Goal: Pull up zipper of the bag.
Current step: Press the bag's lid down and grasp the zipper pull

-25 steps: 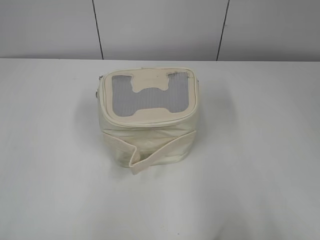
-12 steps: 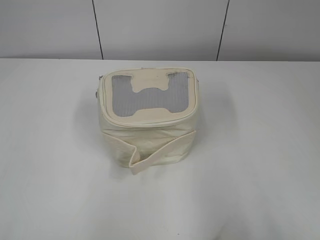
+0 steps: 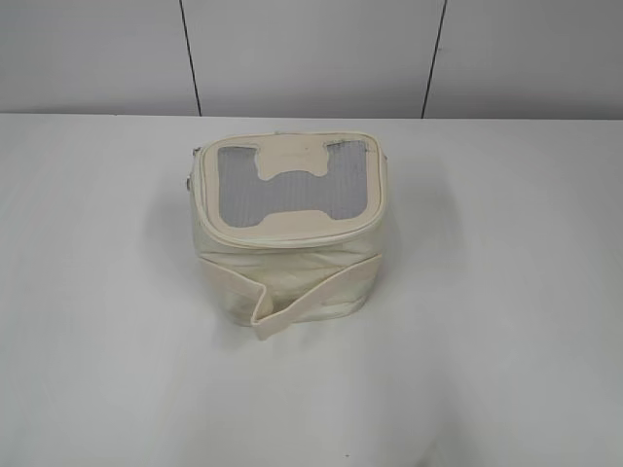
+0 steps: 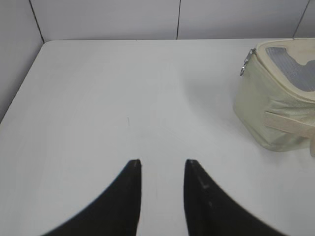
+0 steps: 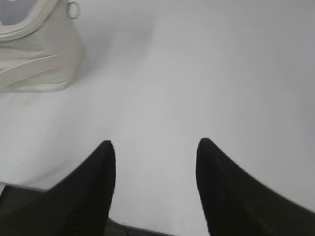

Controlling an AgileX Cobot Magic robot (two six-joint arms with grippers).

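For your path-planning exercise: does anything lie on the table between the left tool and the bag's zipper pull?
Nothing visible does. Only bare table lies between the left tool and the bag, whose zipper pull hangs at its far-left top corner.

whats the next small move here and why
Probably bring the right claw forward and to its left toward the bag, aiming at the silver zipper pull at its top corner. Both claws are open and empty over bare table, the right claw too, and nothing touches the bag yet.
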